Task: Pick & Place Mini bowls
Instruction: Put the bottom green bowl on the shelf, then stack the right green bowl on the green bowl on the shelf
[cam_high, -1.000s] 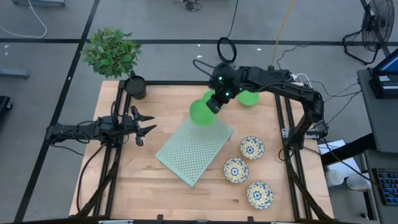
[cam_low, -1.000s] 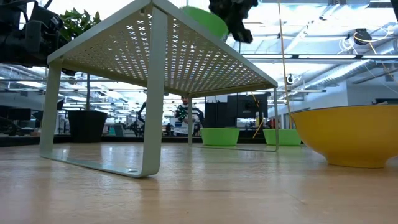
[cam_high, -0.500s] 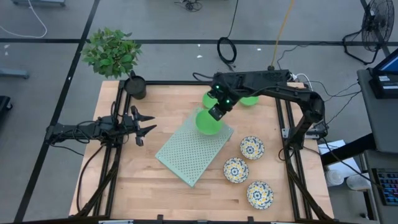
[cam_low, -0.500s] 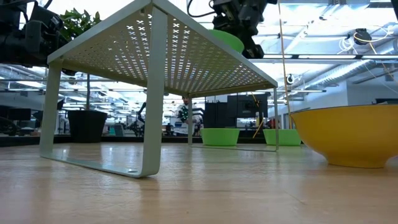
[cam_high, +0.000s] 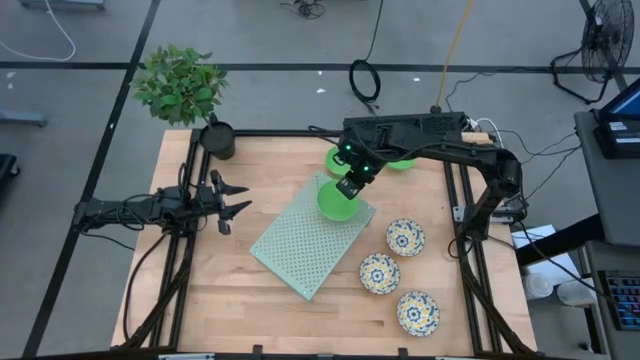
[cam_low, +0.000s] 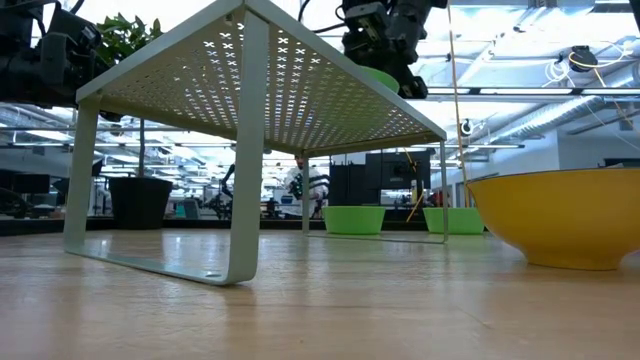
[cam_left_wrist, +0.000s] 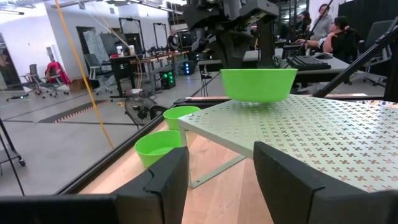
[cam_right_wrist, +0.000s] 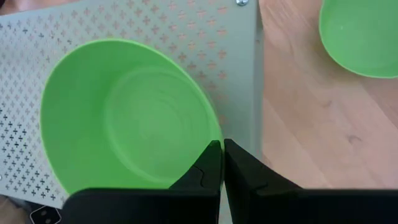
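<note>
My right gripper (cam_right_wrist: 222, 163) pinched shut on rim of plain bright green plastic mini bowl (cam_right_wrist: 127, 115), bowl sitting at corner of pale green perforated metal rack (cam_high: 310, 240). Risk: release near rack edge, bowl tips off onto wooden table (cam_high: 200, 290). Left gripper (cam_high: 228, 200) open, empty, idle beside rack. Two green bowls (cam_left_wrist: 166, 134) on table beyond rack; office room behind, person seated.

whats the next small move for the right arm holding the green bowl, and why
Probably open the right gripper and lift away: its fingers pinch the rim of the plain bright green bowl, which already seems to sit on the pale green perforated metal shelf in the left wrist view.
</note>
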